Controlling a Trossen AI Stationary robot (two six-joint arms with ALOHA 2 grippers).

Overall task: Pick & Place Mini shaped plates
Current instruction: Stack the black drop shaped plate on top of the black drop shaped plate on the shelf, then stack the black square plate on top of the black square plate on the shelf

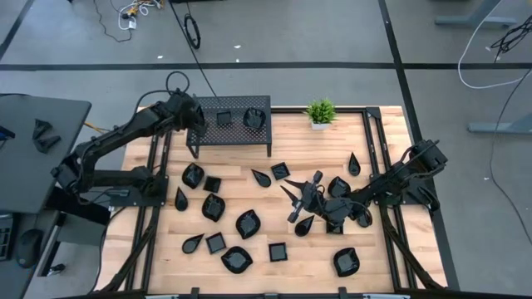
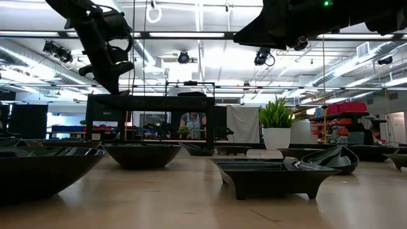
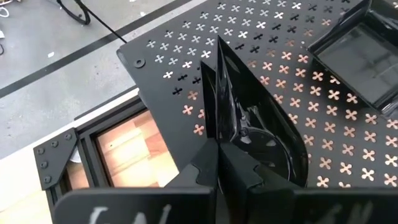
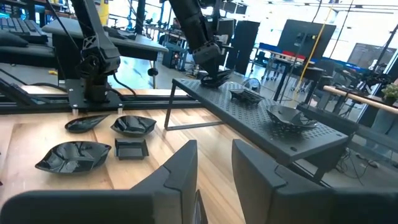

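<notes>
A pale wooden table [image 1: 249, 266] is sitting in a grey-floored workshop, with a small potted plant [image 1: 320, 111] standing at its far edge. Beside the plant, a black perforated rack [image 1: 237, 124] is carrying two mini shaped plates: a square one [image 1: 224, 118] and a rounded one [image 1: 253, 119]. The remaining glossy black dishes are lying scattered over the wood, among them a leaf-shaped dish [image 1: 248, 223] near the middle and a square dish [image 1: 277, 251] toward the near edge.

The left arm is reaching from its base across the table's left side, its left gripper [image 1: 197, 122] hovering over the rack's left end. In the left wrist view its fingers [image 3: 239, 168] are pinching a teardrop plate [image 3: 249, 112] on edge, just above the perforated top.

The right arm is stretching low from the right side toward the centre, its right gripper [image 1: 299, 198] hanging over the dishes there with its fingers [image 4: 177, 171] spread apart and holding nothing.
</notes>
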